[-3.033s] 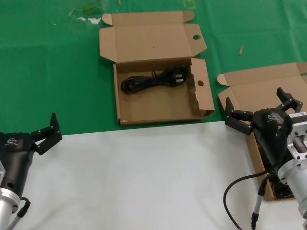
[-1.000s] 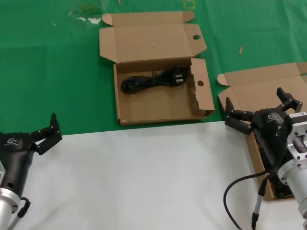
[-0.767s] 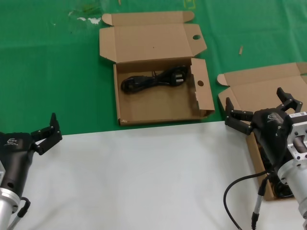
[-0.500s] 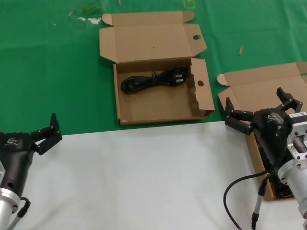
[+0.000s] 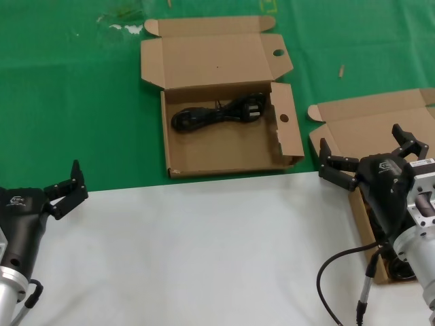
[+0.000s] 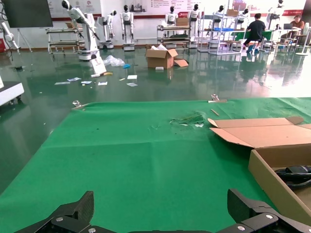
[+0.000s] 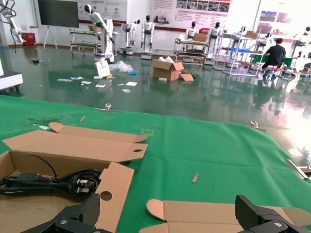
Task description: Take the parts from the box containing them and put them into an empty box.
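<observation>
One black power cord (image 5: 219,113) lies in the holed box (image 5: 228,139) at twelve o'clock. The right hand (image 5: 367,157), fingers wide, hovers over the plain-lidded box (image 5: 360,125) at three o'clock. The left hand (image 5: 66,187), also spread wide, waits at nine o'clock over the counter (image 5: 190,251).

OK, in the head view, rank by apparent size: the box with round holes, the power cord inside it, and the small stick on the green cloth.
1. Box with round holes, largest.
2. Power cord, coiled inside that box.
3. Small stick, smallest by far.
</observation>
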`<state>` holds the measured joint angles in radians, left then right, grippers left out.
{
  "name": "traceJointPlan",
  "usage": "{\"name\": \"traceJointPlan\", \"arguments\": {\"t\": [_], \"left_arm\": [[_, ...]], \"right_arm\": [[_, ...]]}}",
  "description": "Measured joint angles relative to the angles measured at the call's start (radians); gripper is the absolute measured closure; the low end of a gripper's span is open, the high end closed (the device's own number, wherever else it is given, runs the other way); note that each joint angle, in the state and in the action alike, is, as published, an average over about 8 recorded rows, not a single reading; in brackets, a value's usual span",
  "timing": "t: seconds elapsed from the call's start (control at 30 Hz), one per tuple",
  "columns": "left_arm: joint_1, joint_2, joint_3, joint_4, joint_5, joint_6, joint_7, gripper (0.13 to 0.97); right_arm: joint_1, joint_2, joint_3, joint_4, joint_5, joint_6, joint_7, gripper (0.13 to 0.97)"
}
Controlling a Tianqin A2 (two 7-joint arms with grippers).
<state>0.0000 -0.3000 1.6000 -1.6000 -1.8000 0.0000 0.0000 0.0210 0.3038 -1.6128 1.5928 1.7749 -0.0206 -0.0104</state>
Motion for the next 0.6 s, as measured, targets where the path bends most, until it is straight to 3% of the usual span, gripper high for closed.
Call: {"name": "traceJointPlan", "arguments": {"t": [0.6], "left_arm": [[0.000, 0.000, 0.000, 0.000, 0.000, 0.000, 0.000, 0.132]], "right_arm": [[0.000, 0.000, 0.000, 0.000, 0.000, 0.000, 0.000, 0.129]]}}
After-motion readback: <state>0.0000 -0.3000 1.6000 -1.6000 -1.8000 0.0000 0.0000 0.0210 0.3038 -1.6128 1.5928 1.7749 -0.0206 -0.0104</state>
